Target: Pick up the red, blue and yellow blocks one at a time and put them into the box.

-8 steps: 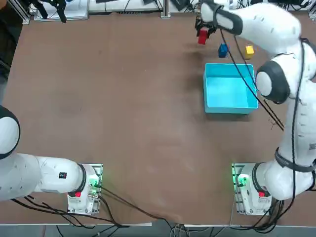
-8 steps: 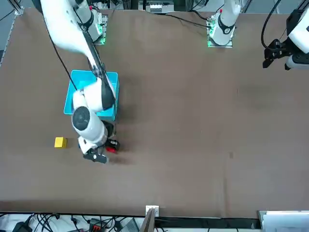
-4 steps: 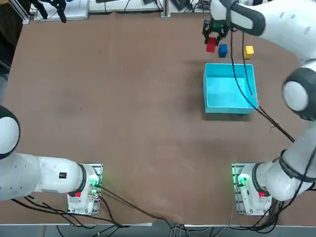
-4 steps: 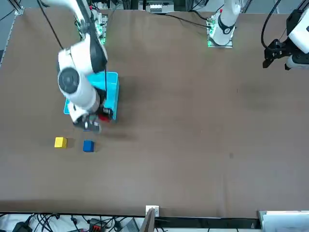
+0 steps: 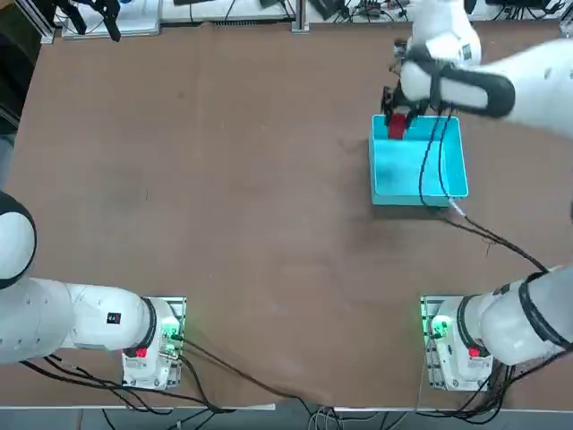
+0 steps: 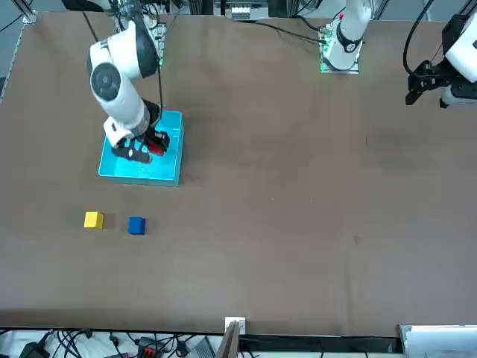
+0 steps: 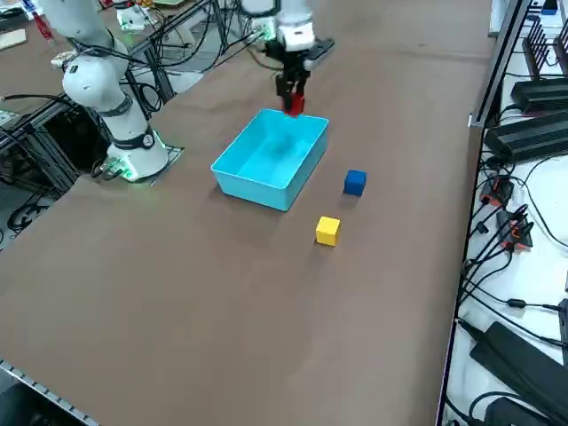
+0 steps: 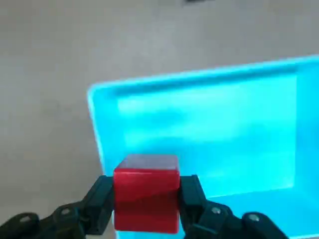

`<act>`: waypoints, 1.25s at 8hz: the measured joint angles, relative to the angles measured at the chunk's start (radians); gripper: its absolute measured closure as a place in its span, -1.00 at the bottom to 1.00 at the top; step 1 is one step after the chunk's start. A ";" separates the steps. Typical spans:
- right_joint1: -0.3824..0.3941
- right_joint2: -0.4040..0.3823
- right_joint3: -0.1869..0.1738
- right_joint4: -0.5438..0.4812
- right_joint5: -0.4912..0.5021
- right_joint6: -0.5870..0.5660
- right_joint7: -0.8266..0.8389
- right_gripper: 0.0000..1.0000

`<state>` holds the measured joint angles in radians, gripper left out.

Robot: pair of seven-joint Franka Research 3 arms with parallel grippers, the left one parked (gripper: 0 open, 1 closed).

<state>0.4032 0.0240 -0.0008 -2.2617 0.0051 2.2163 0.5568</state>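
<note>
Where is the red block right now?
In the right wrist view, the red block is pinched between the right gripper's two fingers, held up near one corner of the blue box.

Even overhead light, soft shadows beside 2 blocks [image 6: 93, 220] [image 6: 136, 225]; wrist view blurred.

The worktop [image 7: 266, 328] looks smooth and matt, like a coated board. Near two o'clock in the top view, right of centre, the box [image 7: 257, 169] looks like thin, smooth plastic with a soft sheen inside. The red block [image 8: 146, 199], held in the right claw [image 8: 146, 199], has smooth, slightly glossy faces. The right claw's fingers look like dark, matt plastic or metal, with shiny metal screws. The blue block [image 7: 355, 183] and yellow block [image 7: 327, 231] look smooth and plain.
</note>
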 joint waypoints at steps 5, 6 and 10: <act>0.044 -0.042 0.002 -0.246 -0.004 0.221 -0.061 -0.39; 0.044 -0.041 0.002 -0.257 -0.004 0.228 -0.073 -0.39; 0.039 -0.040 -0.004 -0.259 -0.004 0.231 -0.091 -0.43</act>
<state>0.4427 -0.0156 -0.0047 -2.5209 0.0012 2.4469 0.4657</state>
